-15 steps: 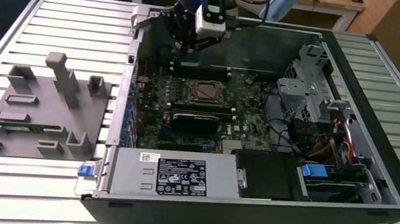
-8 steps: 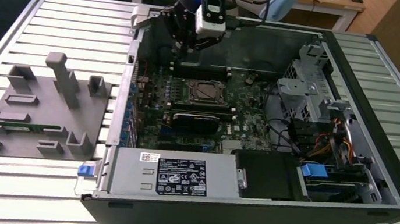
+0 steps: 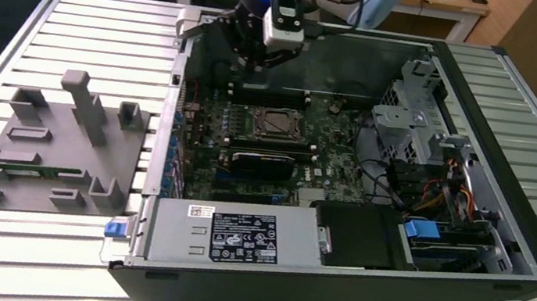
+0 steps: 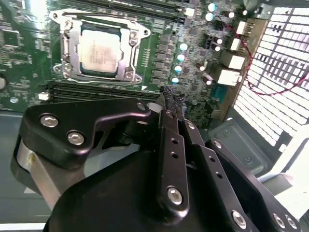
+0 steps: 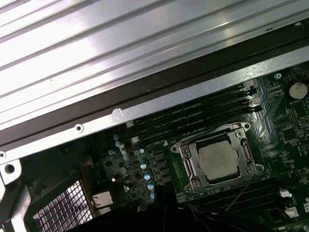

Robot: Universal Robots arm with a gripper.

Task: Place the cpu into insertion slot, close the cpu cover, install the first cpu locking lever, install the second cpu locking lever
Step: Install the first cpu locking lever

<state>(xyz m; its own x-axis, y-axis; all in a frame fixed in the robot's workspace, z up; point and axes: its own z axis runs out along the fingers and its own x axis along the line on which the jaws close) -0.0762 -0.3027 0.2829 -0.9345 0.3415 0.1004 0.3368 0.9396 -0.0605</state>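
Note:
The cpu (image 4: 99,50) (image 5: 219,159), a silver-grey square chip, lies in the insertion slot (image 3: 275,123) on the green board inside the open computer case. The cpu cover (image 4: 129,48) (image 5: 189,162), a silvery frame, lies flat around the chip's edges. Thin metal levers run along the socket's sides; I cannot tell whether they are latched. My gripper (image 3: 257,66) (image 4: 172,96) hangs above the board just behind the socket, toward the case's back wall. Its black fingers (image 4: 169,125) are pressed together with nothing between them.
A black heatsink block (image 3: 258,165) sits in front of the socket. The power supply (image 3: 235,237) lies at the case's front, and a drive cage (image 3: 424,129) with cables stands on the exterior view's right. A grey fixture block (image 3: 58,145) rests on the slatted table (image 3: 107,25).

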